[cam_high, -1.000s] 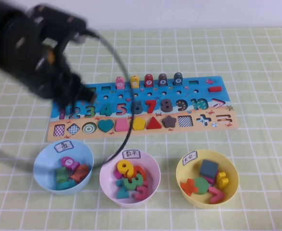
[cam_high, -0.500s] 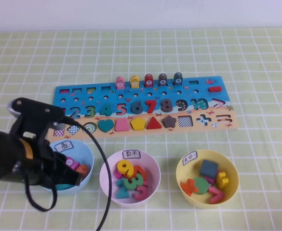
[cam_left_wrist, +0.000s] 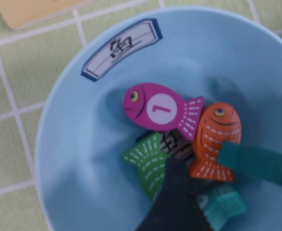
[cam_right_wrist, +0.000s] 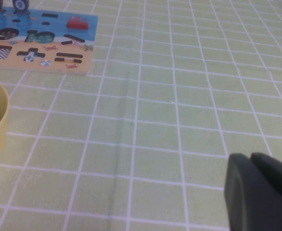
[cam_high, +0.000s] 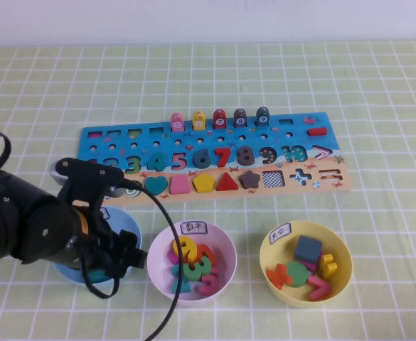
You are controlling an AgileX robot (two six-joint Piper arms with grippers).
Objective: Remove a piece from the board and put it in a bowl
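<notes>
My left gripper (cam_high: 116, 260) is down inside the light blue bowl (cam_high: 131, 222), in front of the board (cam_high: 293, 135). In the left wrist view one black finger (cam_left_wrist: 174, 202) reaches into the bowl (cam_left_wrist: 78, 159), and a dark teal-green piece (cam_left_wrist: 256, 163) sits right beside it, above the bowl floor and not held. Below it lie a pink fish marked 1 (cam_left_wrist: 157, 108), an orange fish (cam_left_wrist: 213, 139), a green fish (cam_left_wrist: 148, 161) and a lighter teal piece (cam_left_wrist: 222, 207). My right gripper (cam_right_wrist: 250, 159) is shut and empty over bare cloth, out of the high view.
A pink bowl (cam_high: 222, 245) of number pieces and a yellow bowl (cam_high: 336, 249) of sign pieces stand to the right of the blue one. Several pegs (cam_high: 220, 117) stand on the board's back row. The left arm's cable (cam_high: 166, 234) loops over the pink bowl.
My left arm has come from above the board's left end down to the light blue bowl, and in the last half second it shifted right and lower into it.
</notes>
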